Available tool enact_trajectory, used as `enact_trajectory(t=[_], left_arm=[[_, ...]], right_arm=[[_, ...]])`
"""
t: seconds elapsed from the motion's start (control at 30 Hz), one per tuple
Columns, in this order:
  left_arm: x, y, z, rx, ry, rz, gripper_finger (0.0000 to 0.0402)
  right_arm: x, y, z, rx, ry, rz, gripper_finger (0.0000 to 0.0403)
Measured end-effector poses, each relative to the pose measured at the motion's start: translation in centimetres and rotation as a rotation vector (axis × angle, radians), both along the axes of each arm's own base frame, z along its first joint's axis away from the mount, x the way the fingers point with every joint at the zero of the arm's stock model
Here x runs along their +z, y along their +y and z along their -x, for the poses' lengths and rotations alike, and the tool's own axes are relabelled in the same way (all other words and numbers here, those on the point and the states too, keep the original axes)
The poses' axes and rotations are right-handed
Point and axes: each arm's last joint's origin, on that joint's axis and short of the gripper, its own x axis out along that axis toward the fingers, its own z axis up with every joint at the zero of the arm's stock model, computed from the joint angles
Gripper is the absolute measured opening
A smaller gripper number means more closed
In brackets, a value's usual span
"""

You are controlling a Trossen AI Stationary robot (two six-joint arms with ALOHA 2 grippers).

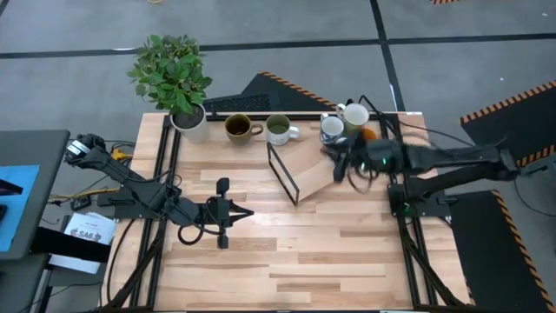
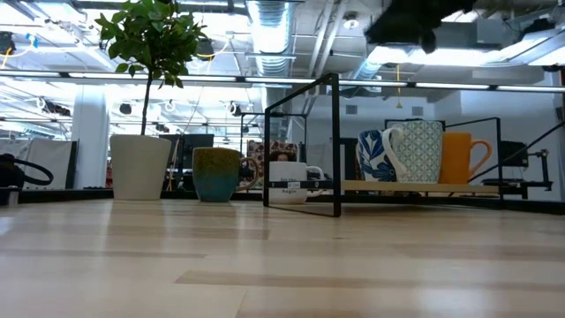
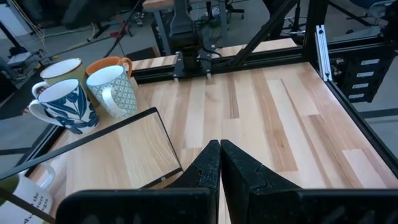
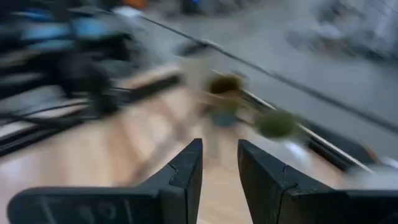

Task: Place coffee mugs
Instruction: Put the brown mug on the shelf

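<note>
Brown mug [image 1: 237,128] and the pale mug with green inside [image 1: 280,129] stand on the table near the far edge. The blue-patterned mug [image 3: 62,106], a white patterned mug [image 3: 115,92], the orange mug [image 3: 109,64] and the cream mug [image 3: 62,68] are grouped at the far right; in the low view three of them [image 2: 419,152] stand on the rack's raised wooden board. My right gripper [image 4: 219,165] hovers open and empty above the rack, next to that group [image 1: 340,165]. My left gripper [image 3: 219,168] waits shut, high over the table's left middle [image 1: 236,213].
A black wire rack with a wooden board [image 1: 300,169] stands mid-table. A white pot with a green plant [image 1: 189,122] sits at the far left corner. A black floor mat lies beyond the far edge. Bare wood [image 1: 330,252] spans the near half.
</note>
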Motion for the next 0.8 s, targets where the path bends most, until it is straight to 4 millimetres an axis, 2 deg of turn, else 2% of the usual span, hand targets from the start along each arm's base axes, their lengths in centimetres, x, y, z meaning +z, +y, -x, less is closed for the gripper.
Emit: enact_trajectory(t=[0.13, 0.23, 0.5, 0.63, 0.7, 0.8], left_arm=[[0.0, 0.1, 0.0, 0.021, -0.001, -0.006, 0.0], [0.0, 0.1, 0.0, 0.037, -0.001, -0.012, 0.0], [0.0, 0.9, -0.3, 0.096, 0.0, -0.065, 0.0], [0.5, 3.8, -1.2, 0.298, -0.006, -0.137, 0.0], [0.8, 6.1, -1.7, 0.404, 0.029, -0.128, 0.0], [-0.1, 10.0, -2.0, 0.472, 0.143, -0.09, 0.001]], right_arm=[[-2.3, 3.0, -1.0, 0.162, -0.127, 0.101, 0.0127], [-3.8, 4.5, -1.3, 0.235, -0.157, 0.161, 0.0127], [-4.6, 5.2, -1.6, 0.27, -0.136, 0.189, 0.0127], [-4.1, 4.9, -1.3, 0.259, -0.159, 0.188, 0.0128], [-3.9, 4.9, -1.2, 0.256, -0.167, 0.188, 0.0128], [-3.9, 5.0, -1.1, 0.261, -0.166, 0.188, 0.0128]])
